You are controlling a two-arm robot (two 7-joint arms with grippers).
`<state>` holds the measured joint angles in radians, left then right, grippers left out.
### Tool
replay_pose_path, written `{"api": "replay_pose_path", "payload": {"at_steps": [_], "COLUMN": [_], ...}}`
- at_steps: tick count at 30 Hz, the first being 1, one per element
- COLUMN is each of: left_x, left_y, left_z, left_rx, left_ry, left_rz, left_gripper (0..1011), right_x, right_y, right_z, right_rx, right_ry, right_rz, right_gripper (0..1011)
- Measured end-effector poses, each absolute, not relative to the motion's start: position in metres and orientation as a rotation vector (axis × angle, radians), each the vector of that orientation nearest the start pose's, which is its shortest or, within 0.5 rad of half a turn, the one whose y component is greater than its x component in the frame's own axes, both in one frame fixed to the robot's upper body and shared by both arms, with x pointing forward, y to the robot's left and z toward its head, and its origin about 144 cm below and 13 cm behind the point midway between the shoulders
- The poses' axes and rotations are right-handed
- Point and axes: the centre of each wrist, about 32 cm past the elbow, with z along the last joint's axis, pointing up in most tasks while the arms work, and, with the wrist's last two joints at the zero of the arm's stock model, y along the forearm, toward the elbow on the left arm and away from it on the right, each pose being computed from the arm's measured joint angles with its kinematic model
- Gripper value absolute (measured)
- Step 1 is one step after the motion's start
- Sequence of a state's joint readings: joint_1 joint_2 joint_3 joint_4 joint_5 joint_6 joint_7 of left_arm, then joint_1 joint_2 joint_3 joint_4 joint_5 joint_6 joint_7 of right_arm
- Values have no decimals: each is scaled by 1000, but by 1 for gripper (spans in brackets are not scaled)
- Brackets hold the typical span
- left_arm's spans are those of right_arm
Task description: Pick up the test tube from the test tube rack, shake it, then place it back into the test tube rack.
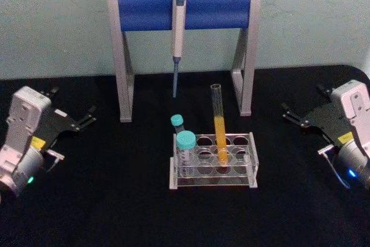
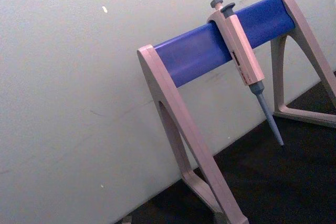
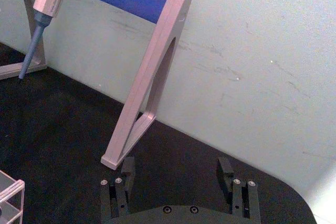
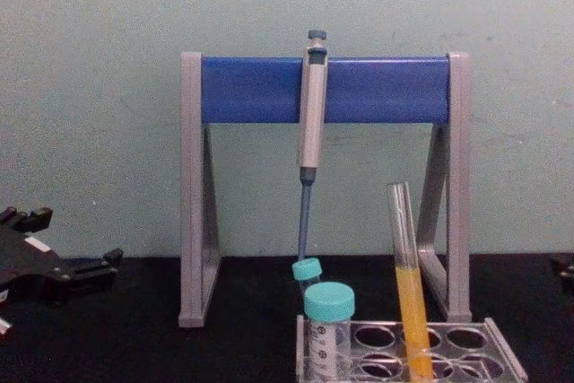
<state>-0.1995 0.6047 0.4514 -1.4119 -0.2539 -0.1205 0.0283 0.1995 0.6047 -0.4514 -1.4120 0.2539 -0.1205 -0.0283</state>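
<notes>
The tall, thin, clear glass test tube [image 1: 219, 121], capless and round-bottomed, stands in a hole near the middle of the low clear plastic test tube rack [image 1: 245, 172]. It leans slightly left, with orange-yellow liquid filling its lower half. The rack sits flat on the black worktop [image 1: 115, 201].

Holds the left gripper [image 1: 73, 104] low at 9 o'clock of the head view, jaws spread, aimed toward 2 o'clock. Holds the right gripper [image 1: 303, 103] at 3 o'clock, fingers [image 3: 227, 167] parted wide, aimed toward 10 o'clock. Grips nothing on either side.
</notes>
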Motion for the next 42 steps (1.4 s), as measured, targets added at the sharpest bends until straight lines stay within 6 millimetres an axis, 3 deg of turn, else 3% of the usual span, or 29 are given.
{"api": "replay_pose_path", "payload": {"at_steps": [42], "left_x": [489], "left_y": [310], "left_z": [1140], "left_rx": [304], "left_ry": [-285], "left_rz": [1248], "left_gripper": [1001], "right_x": [489], "right_y": [-310], "right_z": [1140], "right_rx": [-305], "right_ry": [-285], "right_rz": [-1248], "right_gripper": [1000]}}
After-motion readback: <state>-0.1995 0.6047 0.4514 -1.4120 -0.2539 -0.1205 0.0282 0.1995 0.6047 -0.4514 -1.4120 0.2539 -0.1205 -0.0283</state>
